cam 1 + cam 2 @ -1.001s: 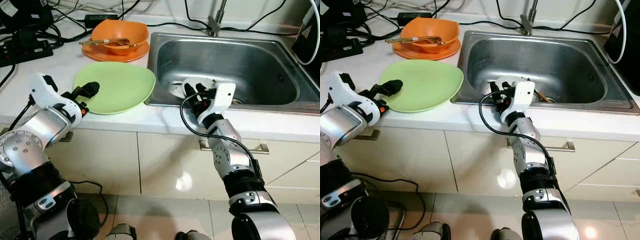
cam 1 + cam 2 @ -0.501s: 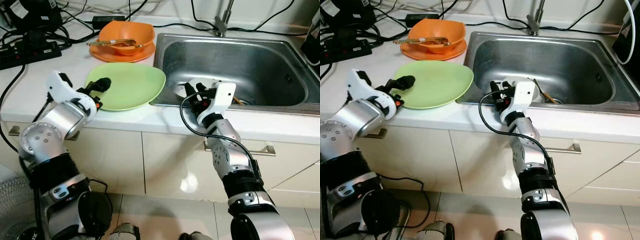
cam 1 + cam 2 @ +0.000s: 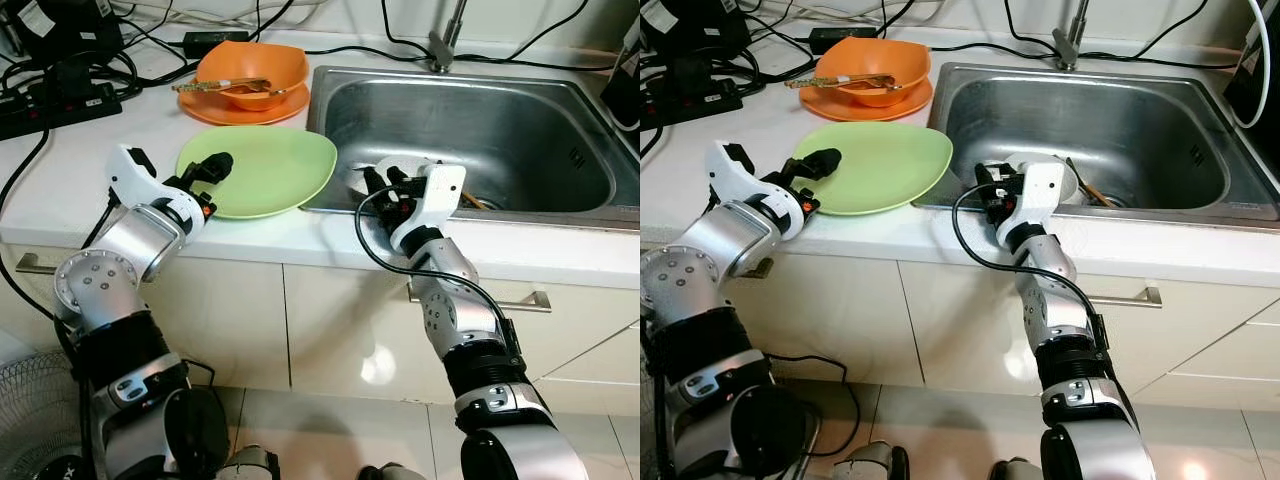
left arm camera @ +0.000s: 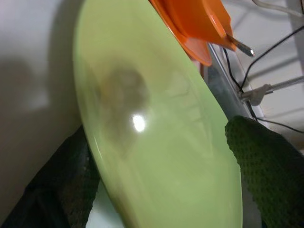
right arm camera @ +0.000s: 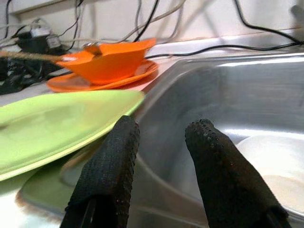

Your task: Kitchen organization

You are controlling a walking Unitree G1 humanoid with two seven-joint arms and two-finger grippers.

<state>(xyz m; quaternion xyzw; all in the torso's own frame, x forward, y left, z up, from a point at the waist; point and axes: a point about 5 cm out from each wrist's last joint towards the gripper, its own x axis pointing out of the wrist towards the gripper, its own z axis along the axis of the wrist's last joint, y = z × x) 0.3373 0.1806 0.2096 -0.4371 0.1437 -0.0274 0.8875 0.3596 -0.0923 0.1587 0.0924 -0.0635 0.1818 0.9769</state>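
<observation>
A light green plate (image 3: 270, 170) lies on the white counter (image 3: 80, 170), its right rim hanging over the sink's (image 3: 520, 130) left edge. My left gripper (image 3: 212, 184) is shut on the plate's near-left rim, one black finger on top and one underneath; the left wrist view has the green plate (image 4: 156, 142) between both fingers. My right gripper (image 3: 381, 182) is open over the sink's near-left corner with nothing between its fingers (image 5: 107, 161), just above a white dish (image 5: 266, 156) on the sink floor.
An orange bowl (image 3: 252, 68) with a utensil across it sits on an orange plate behind the green one. A wooden utensil (image 3: 476, 201) lies in the sink. The faucet (image 3: 445, 42) stands at the back. A power strip and cables (image 3: 50, 100) crowd the far left.
The green plate has slid a little to the right, farther over the sink's edge, with my left gripper reaching farther onto its rim. The right gripper has barely moved. The camera shifted.
</observation>
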